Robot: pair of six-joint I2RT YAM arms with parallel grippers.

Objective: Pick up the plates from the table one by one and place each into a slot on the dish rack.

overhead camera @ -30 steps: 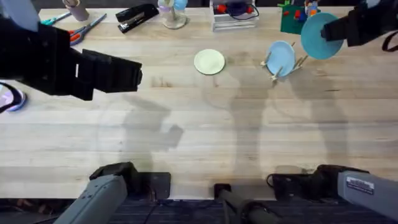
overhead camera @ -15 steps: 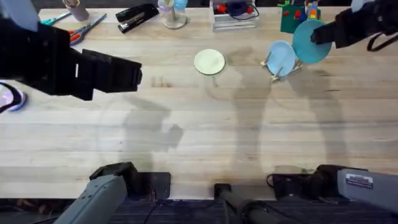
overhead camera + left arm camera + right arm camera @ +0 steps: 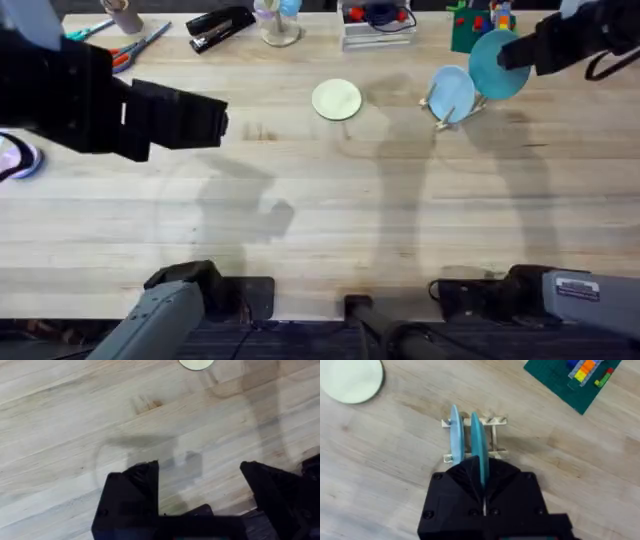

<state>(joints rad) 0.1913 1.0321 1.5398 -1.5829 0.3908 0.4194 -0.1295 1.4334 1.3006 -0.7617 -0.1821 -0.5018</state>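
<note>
My right gripper (image 3: 518, 55) is shut on the teal plate (image 3: 494, 64), holding it on edge at the back right, over the dish rack (image 3: 441, 121). In the right wrist view the teal plate (image 3: 477, 442) hangs edge-on over a slot of the rack (image 3: 495, 421), right beside a light-blue plate (image 3: 456, 435) that stands in the rack. The cream plate (image 3: 336, 99) lies flat on the table (image 3: 320, 220) at the back middle. My left gripper (image 3: 200, 487) hovers open and empty over bare table on the left, shown large and dark from overhead (image 3: 205, 115).
Along the back edge lie a stapler (image 3: 220, 24), scissors (image 3: 135, 45), a clear tray (image 3: 375, 25) and a green mat (image 3: 570, 382) with small bricks. The green mat sits just behind the rack.
My right gripper has carried the teal plate left, closer over the rack. The left arm has not moved.
</note>
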